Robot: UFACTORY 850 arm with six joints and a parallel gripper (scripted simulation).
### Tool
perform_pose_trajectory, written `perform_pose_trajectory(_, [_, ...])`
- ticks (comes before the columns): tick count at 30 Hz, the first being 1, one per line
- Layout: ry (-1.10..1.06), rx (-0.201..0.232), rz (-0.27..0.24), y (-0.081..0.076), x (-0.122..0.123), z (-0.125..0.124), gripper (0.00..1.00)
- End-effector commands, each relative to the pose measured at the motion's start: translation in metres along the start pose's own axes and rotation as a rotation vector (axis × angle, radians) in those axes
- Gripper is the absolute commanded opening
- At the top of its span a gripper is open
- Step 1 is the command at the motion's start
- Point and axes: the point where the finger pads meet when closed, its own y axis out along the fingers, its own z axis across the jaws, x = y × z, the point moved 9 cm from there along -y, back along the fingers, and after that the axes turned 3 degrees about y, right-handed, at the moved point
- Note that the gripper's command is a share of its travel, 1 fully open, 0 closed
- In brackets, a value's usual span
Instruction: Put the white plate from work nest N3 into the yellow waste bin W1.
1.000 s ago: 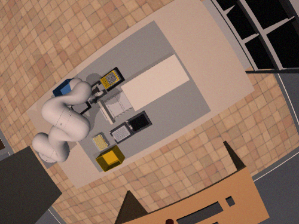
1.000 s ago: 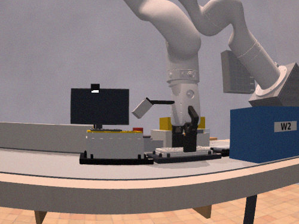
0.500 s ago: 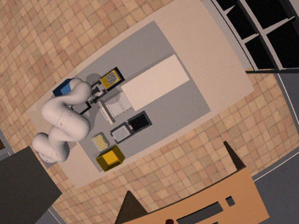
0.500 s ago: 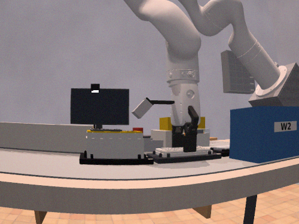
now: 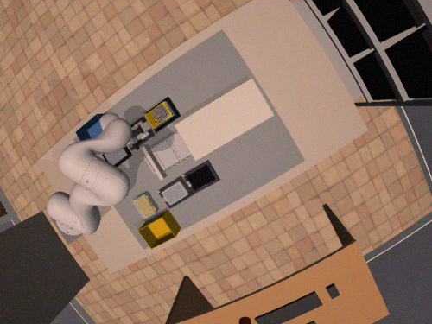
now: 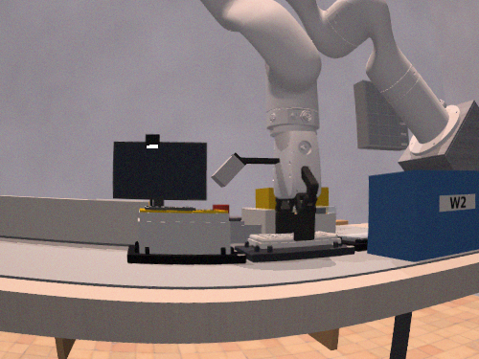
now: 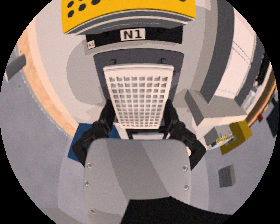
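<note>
Tool (image 7: 139,130) clamped wide across the white plate (image 7: 139,97) — plate lifted just above its black nest (image 6: 294,251) on the tabletop (image 6: 192,275), beside the yellow-topped box (image 7: 128,0).

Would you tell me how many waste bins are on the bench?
2: a yellow bin near the bench's edge, and a blue bin, W2, partly under the arm. Others may be hidden.
</note>
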Motion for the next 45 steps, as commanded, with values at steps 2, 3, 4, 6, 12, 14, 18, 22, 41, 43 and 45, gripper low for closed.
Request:
perform_pose_trajectory(2, [0.000, 0.000, 0.001, -0.004, 0.000, 0.000, 0.00])
perform_pose_trajectory(3, [0.000, 0.000, 0.001, -0.004, 0.000, 0.000, 0.00])
perform_pose_trajectory(4, [0.000, 0.000, 0.001, -0.005, 0.000, 0.000, 0.00])
perform_pose_trajectory(6, [0.000, 0.000, 0.001, -0.006, 0.000, 0.000, 0.00])
perform_pose_trajectory(12, [0.000, 0.000, 0.001, -0.009, 0.000, 0.000, 0.00])
perform_pose_trajectory(14, [0.000, 0.000, 0.001, -0.010, 0.000, 0.000, 0.00])
perform_pose_trajectory(18, [0.000, 0.000, 0.001, -0.013, 0.000, 0.000, 0.00])
perform_pose_trajectory(22, [0.000, 0.000, 0.001, -0.016, 0.000, 0.000, 0.00])
perform_pose_trajectory(41, [0.000, 0.000, 0.001, -0.032, 0.000, 0.000, 0.00])
perform_pose_trajectory(43, [0.000, 0.000, 0.001, -0.035, 0.000, 0.000, 0.00])
perform_pose_trajectory(45, [0.000, 0.000, 0.001, -0.035, 0.000, 0.000, 0.00])
